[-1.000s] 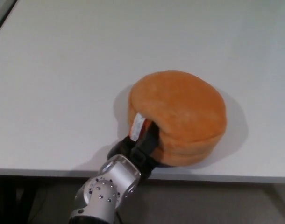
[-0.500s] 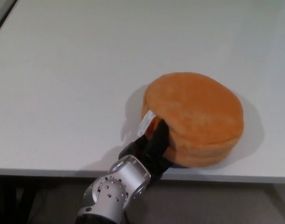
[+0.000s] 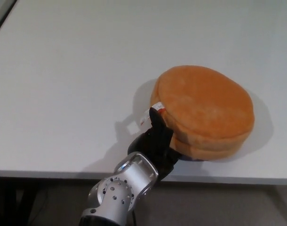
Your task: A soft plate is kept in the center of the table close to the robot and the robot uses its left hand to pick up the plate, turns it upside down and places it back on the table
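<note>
The soft orange plush plate (image 3: 204,108) is in the head view right of centre, near the table's front edge, its flat round side facing up. A small white tag sticks out at its left rim. My left hand (image 3: 158,141) comes up from below the table edge and is open at the plate's near left rim, black fingers no longer clamped around the thick edge. The plate looks slightly raised on the hand's side, with its shadow spreading on the table behind and to the right. My right hand does not show.
The white table (image 3: 73,75) fills the view, with its front edge (image 3: 49,173) running across the bottom. My silver left forearm (image 3: 117,193) hangs below that edge. A dark strip shows at the far top left corner.
My left hand has carried the plate to the right and slightly away from me, and has now let go of its rim. The plate's top now tilts less toward me.
</note>
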### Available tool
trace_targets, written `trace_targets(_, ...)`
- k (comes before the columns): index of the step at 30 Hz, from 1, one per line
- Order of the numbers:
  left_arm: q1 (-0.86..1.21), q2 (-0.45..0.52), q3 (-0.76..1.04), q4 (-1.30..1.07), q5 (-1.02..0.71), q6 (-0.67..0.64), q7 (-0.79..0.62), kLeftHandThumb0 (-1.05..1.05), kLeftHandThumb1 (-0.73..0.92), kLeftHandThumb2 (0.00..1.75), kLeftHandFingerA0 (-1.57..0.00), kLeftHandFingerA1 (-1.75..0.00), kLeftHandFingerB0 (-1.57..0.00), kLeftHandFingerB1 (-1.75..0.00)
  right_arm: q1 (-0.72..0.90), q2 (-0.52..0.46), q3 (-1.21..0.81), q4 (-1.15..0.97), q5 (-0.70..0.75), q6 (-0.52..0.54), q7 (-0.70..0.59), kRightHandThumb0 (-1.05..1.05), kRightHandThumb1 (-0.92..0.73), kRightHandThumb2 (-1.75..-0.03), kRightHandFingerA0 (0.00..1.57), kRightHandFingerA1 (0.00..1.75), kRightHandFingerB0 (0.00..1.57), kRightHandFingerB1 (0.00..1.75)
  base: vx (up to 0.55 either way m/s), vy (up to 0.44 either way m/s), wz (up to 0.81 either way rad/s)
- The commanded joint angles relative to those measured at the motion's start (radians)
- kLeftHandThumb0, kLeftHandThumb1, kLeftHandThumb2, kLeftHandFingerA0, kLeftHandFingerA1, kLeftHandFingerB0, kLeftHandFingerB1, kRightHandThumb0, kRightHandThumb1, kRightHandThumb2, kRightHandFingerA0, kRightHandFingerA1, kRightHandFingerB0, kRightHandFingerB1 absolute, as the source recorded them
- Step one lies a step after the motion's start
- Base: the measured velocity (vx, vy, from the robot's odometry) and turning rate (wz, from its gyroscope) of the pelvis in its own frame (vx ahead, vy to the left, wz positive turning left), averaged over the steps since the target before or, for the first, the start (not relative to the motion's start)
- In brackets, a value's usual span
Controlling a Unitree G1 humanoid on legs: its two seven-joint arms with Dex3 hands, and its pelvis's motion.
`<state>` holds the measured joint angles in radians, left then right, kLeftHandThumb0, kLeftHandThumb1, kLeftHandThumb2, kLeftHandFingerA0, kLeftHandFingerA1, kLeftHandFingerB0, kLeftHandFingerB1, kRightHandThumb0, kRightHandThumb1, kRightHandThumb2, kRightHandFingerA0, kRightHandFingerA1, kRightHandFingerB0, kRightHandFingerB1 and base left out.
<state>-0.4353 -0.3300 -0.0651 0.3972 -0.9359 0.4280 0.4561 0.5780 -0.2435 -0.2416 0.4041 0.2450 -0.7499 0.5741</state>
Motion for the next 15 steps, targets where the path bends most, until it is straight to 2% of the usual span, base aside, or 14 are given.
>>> trace_targets(1, 0.062, -0.229, 0.004, -0.017, 0.012, -0.069, -0.050, -1.05, 0.67, 1.11, 0.00, 0.00, 0.00, 0.00, 0.010, -0.021, -0.003, -0.012, 0.012, 0.028, 0.003, -0.69, -0.82, -0.66, 0.53, 0.45, 0.29, 0.32, 0.00, 0.000, 0.00)
trace_targets(7, 0.050, -0.227, 0.008, -0.027, 0.004, -0.059, -0.045, -1.05, 0.67, 1.13, 0.00, -0.02, 0.00, 0.00, 0.018, -0.019, -0.001, -0.039, 0.034, 0.062, 0.010, -0.68, -0.81, -0.65, 0.54, 0.45, 0.30, 0.33, 0.00, 0.000, 0.00)
trace_targets(8, 0.050, -0.226, 0.008, -0.037, -0.001, -0.051, -0.037, -1.05, 0.88, 0.70, 0.00, 0.00, 0.00, 0.00, 0.017, -0.019, -0.001, -0.038, 0.034, 0.062, 0.012, -0.68, -0.81, -0.66, 0.53, 0.46, 0.30, 0.33, 0.00, 0.000, 0.00)
trace_targets(9, 0.047, -0.228, 0.011, -0.043, -0.008, -0.044, -0.030, -1.05, 0.68, 1.13, 0.00, -0.02, 0.00, 0.00, 0.015, -0.020, -0.003, -0.036, 0.030, 0.060, 0.010, -0.69, -0.82, -0.66, 0.52, 0.46, 0.30, 0.33, 0.00, 0.000, 0.00)
trace_targets(10, 0.044, -0.230, 0.015, -0.046, -0.014, -0.039, -0.023, -1.05, 0.68, 1.13, 0.00, -0.02, 0.00, 0.00, 0.014, -0.021, -0.005, -0.034, 0.025, 0.057, 0.007, -0.69, -0.82, -0.66, 0.52, 0.46, 0.30, 0.33, 0.00, 0.000, 0.00)
trace_targets(11, 0.035, -0.236, 0.024, -0.049, -0.012, -0.040, 0.017, -1.05, 0.72, 1.14, 0.00, -0.11, 0.00, 0.00, 0.010, -0.021, -0.006, -0.023, 0.022, 0.046, 0.008, -0.69, -0.82, -0.65, 0.53, 0.45, 0.30, 0.32, 0.00, 0.000, 0.00)
trace_targets(12, 0.028, -0.240, 0.028, -0.051, -0.005, -0.043, 0.053, -1.05, 0.92, 0.69, 0.00, 0.00, 0.00, 0.00, 0.007, -0.021, -0.007, -0.016, 0.020, 0.038, 0.009, -0.69, -0.67, -1.02, 0.46, 0.58, 0.22, 0.47, 0.00, 0.000, 0.00)
trace_targets(13, 0.023, -0.242, 0.029, -0.052, 0.005, -0.046, 0.080, -1.05, 0.92, 0.69, 0.00, 0.00, 0.00, 0.00, 0.006, -0.020, -0.006, -0.013, 0.018, 0.032, 0.010, -0.69, -0.67, -1.02, 0.46, 0.58, 0.22, 0.47, 0.00, 0.000, 0.00)
trace_targets(14, 0.007, -0.243, 0.028, -0.051, 0.033, -0.052, 0.139, -1.05, 0.92, 0.73, 0.00, 0.00, 0.00, 0.00, 0.003, -0.020, -0.005, -0.012, 0.015, 0.037, 0.008, -0.69, -0.82, -0.65, 0.53, 0.45, 0.29, 0.32, 0.00, 0.000, 0.00)
trace_targets(15, -0.008, -0.248, 0.032, -0.054, 0.053, -0.054, 0.207, -1.05, 0.91, 0.74, 0.00, 0.00, 0.00, 0.00, 0.001, -0.022, -0.003, -0.016, 0.018, 0.049, 0.010, -0.69, -0.82, -0.65, 0.53, 0.45, 0.29, 0.32, 0.00, 0.000, 0.00)
